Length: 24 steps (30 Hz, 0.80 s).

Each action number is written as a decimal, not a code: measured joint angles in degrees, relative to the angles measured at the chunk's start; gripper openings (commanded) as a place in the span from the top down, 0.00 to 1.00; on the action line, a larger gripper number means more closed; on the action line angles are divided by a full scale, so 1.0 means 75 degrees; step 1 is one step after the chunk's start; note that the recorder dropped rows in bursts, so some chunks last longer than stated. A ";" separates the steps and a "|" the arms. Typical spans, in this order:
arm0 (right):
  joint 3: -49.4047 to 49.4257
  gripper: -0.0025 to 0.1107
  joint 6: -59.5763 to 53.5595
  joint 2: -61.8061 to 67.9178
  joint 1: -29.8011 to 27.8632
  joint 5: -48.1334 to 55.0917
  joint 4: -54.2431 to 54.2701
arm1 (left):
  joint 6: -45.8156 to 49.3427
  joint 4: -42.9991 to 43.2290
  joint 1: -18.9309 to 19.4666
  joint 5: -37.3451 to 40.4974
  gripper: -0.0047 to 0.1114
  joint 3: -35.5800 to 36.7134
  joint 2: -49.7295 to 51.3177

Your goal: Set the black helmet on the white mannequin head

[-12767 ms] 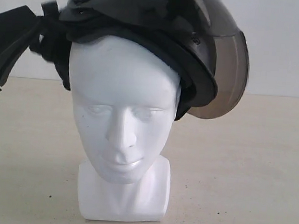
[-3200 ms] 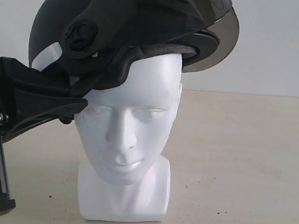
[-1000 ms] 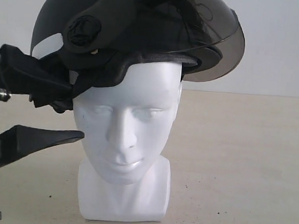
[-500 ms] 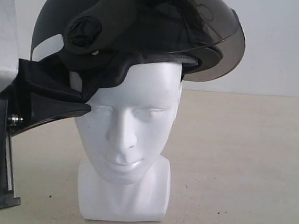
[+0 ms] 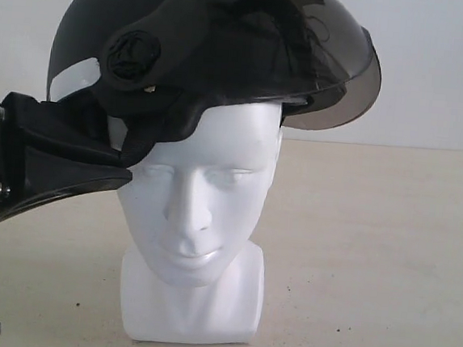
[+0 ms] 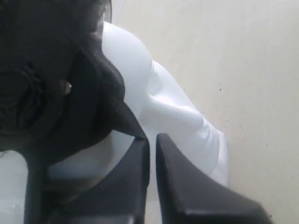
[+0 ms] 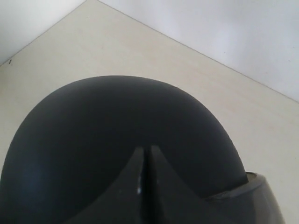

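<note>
The black helmet (image 5: 202, 49) rests on top of the white mannequin head (image 5: 201, 195) but askew — its visor (image 5: 341, 77) juts sideways rather than over the face. The left gripper (image 6: 152, 137), jaws closed, meets the dark strap (image 6: 117, 107) at the temple; whether it pinches it I cannot tell. The right gripper (image 7: 145, 151), also closed, hangs over the shell. Seating seems half done — next, turn the helmet square and press down.
</note>
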 measured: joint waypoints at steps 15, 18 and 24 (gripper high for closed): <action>0.1390 0.98 -0.0025 -0.0928 -0.0027 -0.0141 0.0196 | 0.0080 -0.0514 0.0050 -0.0021 0.92 0.0177 -0.0017; 0.1566 0.98 -0.0076 -0.1035 -0.0045 -0.0211 0.0263 | 0.0097 -0.0587 0.0050 -0.0021 0.92 0.0177 -0.0020; 0.2067 0.98 -0.0150 -0.1291 -0.0063 -0.0514 0.0414 | 0.0309 -0.0832 0.0063 0.0031 0.92 0.0193 -0.0020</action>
